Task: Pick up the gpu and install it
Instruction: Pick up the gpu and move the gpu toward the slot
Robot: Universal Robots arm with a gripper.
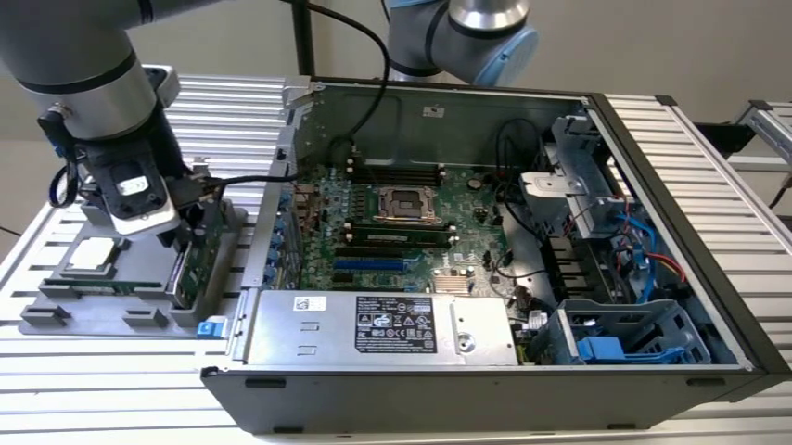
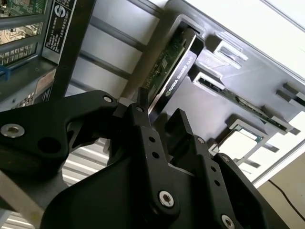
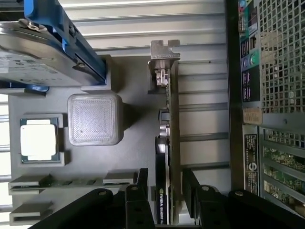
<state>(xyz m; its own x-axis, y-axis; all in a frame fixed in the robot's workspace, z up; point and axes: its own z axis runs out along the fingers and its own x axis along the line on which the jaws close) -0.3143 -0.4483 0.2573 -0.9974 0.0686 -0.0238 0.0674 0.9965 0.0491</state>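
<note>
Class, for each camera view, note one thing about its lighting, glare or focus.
Exterior view: even light, computer case interior shaded. Second wrist view: the table beyond the tray burns out white, the end effector reads near-black. First wrist view: the gpu is sharp, the processor chip glares pale.

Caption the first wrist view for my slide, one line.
The gripper, jaws open, straddles the gpu standing on edge in the gray tray beside the computer case.
</note>
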